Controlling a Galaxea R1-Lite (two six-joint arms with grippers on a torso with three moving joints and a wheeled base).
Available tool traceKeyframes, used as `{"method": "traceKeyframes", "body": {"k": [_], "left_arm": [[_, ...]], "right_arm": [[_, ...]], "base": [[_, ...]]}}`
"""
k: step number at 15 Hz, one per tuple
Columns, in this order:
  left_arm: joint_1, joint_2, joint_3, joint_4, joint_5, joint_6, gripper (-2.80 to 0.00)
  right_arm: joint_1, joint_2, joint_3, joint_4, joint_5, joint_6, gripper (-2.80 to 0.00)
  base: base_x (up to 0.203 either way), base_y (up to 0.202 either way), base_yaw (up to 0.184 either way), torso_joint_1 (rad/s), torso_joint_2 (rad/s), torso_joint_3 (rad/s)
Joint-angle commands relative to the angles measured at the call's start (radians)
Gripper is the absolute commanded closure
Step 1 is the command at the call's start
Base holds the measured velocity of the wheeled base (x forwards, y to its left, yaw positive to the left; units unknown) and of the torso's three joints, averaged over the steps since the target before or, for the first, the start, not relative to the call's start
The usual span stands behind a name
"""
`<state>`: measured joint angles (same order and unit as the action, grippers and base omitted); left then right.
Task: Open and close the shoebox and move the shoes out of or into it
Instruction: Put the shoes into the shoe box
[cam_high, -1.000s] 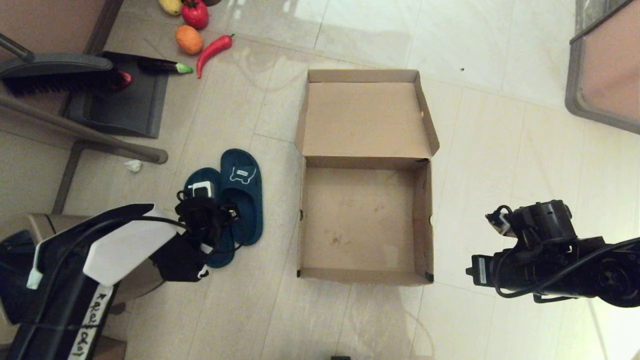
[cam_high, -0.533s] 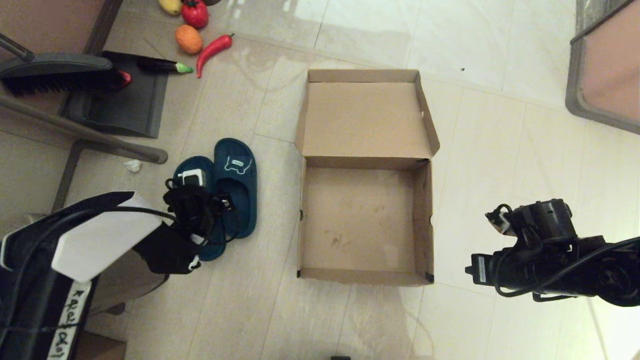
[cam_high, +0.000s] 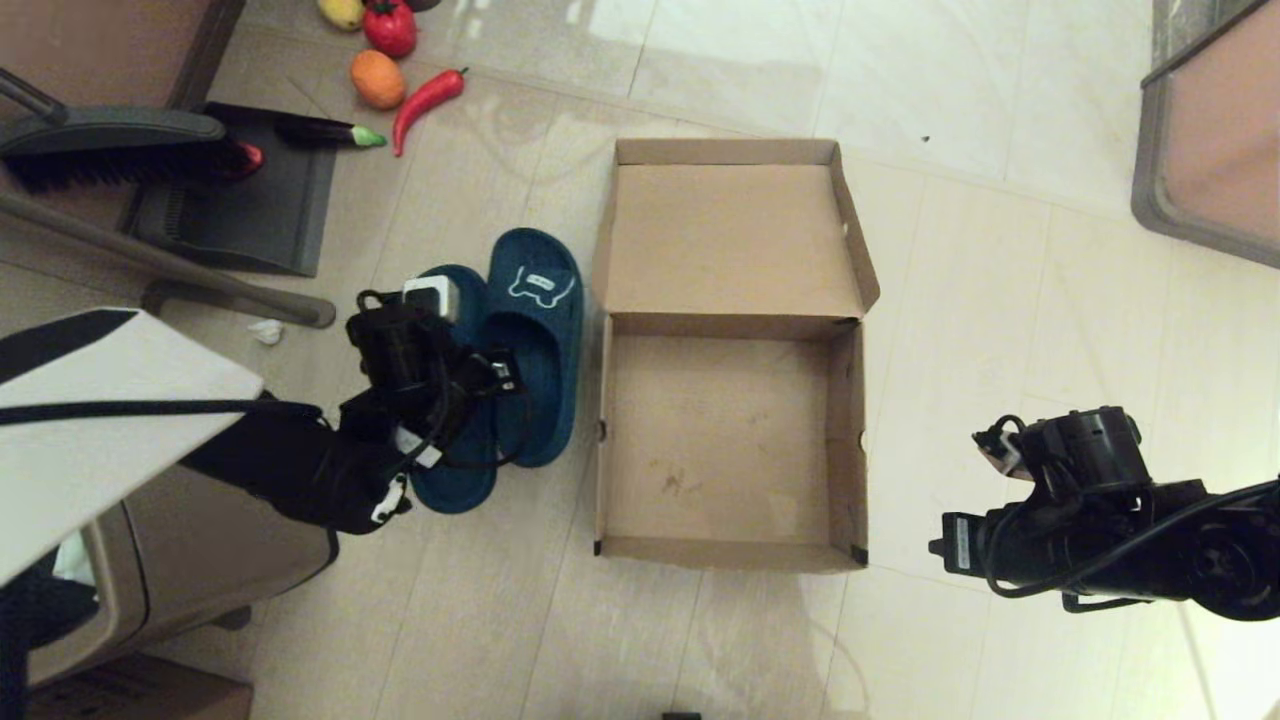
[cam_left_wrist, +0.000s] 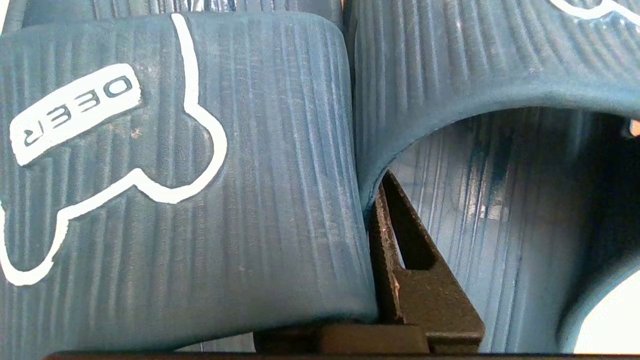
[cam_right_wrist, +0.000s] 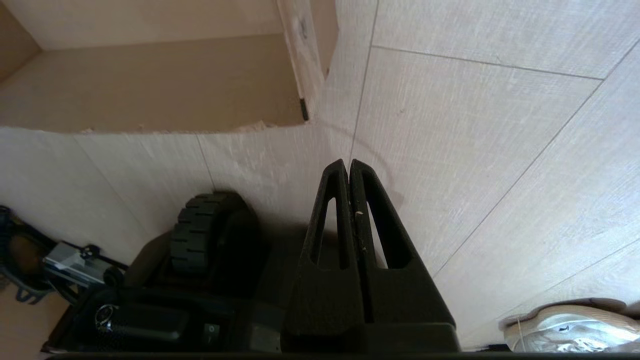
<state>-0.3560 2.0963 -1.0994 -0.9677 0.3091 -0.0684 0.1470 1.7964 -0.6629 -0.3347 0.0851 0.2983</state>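
Home: tiled floor (cam_high: 1000, 300), dustpan (cam_high: 240, 200)

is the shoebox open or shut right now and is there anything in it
Open and empty. The shoebox has its lid folded back flat on the floor, its bare bottom showing; the shoes are outside, beside its left wall.

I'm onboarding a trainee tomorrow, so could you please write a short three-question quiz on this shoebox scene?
1. True or false: the shoebox stands open with nothing inside.
2. What does the left gripper hold? A) the box lid B) both slippers, pinched by their adjoining straps C) the red chilli
3. Fill in: the right gripper hangs over bare floor beside the box, its fingers ____.

Key
1. True: the lid lies folded back and the box floor is bare.
2. B: the left wrist view shows one finger under one strap, with both straps pressed together.
3. Shut, holding nothing.
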Motion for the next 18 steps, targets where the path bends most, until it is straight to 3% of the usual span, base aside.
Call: {"method": "traceKeyframes", "body": {"k": [1, 3, 6, 10, 14, 18], "left_arm": [[-0.139, -0.092, -0.015, 0.053, 0.05, -0.004, 0.0], [-0.212, -0.098, -0.092, 0.126, 0.066, -0.006, 0.0], [-0.293, -0.096, -0.116, 0.173, 0.067, -0.012, 0.0], [-0.437, -0.073, -0.152, 0.29, 0.07, -0.102, 0.0], [-0.461, 0.042, -0.181, 0.294, 0.05, -0.138, 0.0], [-0.48, 0.204, -0.319, 0.297, 0.073, -0.164, 0.0]], "right_arm": [[0.0, 0.002, -0.01, -0.003, 0.001, 0.002, 0.0], [-0.007, 0.007, -0.021, -0.003, -0.001, 0.004, 0.0], [-0.037, 0.033, -0.031, -0.003, 0.001, 0.004, 0.0], [-0.081, 0.072, -0.066, -0.004, -0.001, 0.01, 0.0], [-0.092, 0.048, -0.065, -0.003, -0.003, 0.045, 0.0], [-0.092, -0.022, -0.075, 0.003, -0.01, 0.068, 0.0]], "base": [[0.0, 0.0, 0.0, 0.0, 0.0, 0.0], [0.0, 0.0, 0.0, 0.0, 0.0, 0.0], [0.0, 0.0, 0.0, 0.0, 0.0, 0.0], [0.0, 0.0, 0.0, 0.0, 0.0, 0.0], [0.0, 0.0, 0.0, 0.0, 0.0, 0.0], [0.0, 0.0, 0.0, 0.0, 0.0, 0.0]]}}
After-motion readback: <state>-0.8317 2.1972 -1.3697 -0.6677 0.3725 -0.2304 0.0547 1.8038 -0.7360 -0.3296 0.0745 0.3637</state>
